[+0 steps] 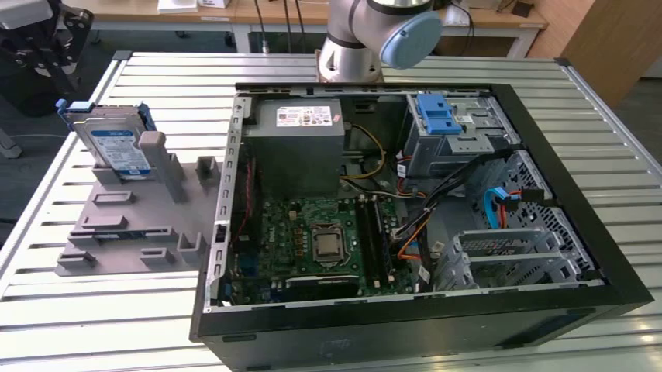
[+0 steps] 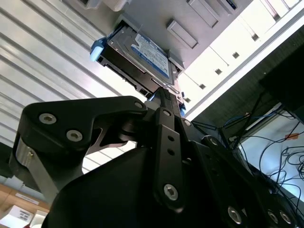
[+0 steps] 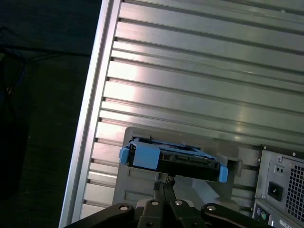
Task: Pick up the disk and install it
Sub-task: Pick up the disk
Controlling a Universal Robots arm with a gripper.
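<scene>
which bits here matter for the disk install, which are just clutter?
In play:
disk, standing in grey holder
end effector, near the disk
open computer case

Just there:
power supply
motherboard
blue latch
slatted table

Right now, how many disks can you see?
1. The disk stands in the grey holder, at the exterior view's left of the open case. The case's cages could hide others.
</scene>
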